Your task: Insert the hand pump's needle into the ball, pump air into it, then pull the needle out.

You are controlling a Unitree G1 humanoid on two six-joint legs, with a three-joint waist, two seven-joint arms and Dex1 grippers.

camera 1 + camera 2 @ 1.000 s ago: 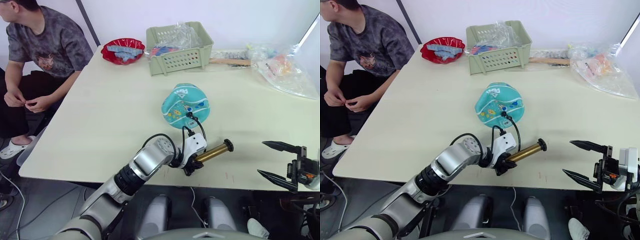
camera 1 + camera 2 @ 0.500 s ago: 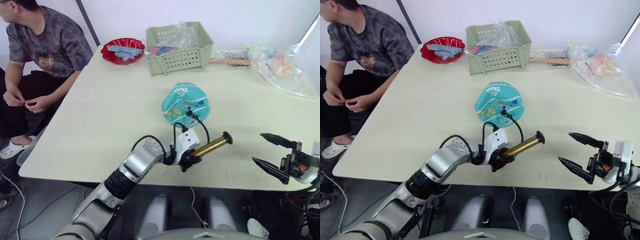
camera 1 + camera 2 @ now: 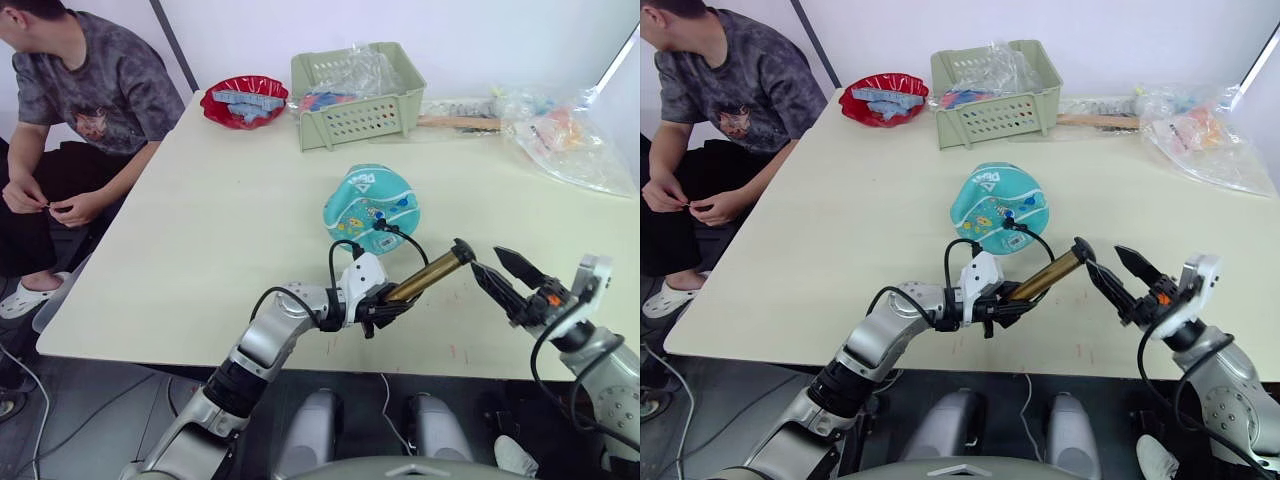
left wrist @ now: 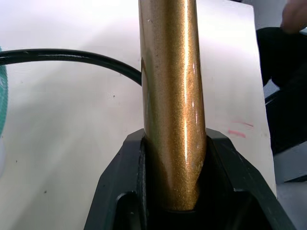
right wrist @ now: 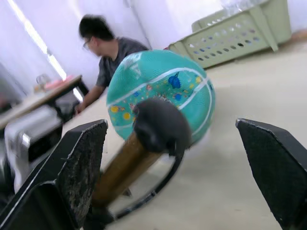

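The left gripper (image 3: 385,305) is clamping its two black fingers (image 4: 125,191) around the lower end of the slim brass-gold hand pump (image 3: 425,274), holding the cylinder tilted off the cream table (image 3: 230,200) with its black end cap pointing toward the right arm. The right gripper (image 3: 502,276) is standing with its fingers spread wide, gripping nothing, their tips just beside that cap.

Changes noted: over the last second the left arm has been raising the pump from near-level to a steeper tilt, and the right gripper has been travelling in from the table's right edge to the cap. Judgement: the right arm is lining up to take the handle end, so pumping has not yet begun.

The thin black hose (image 3: 405,236) is looping from the pump to the teal-blue rubber ball (image 3: 370,208) with cartoon prints, which is resting mid-table and looking partly deflated.

Not determinable: the needle itself, and whether it is seated in the ball's valve. The handle's T shape is hard to make out end-on in the right wrist view. The pump's base is hidden inside the left fingers.
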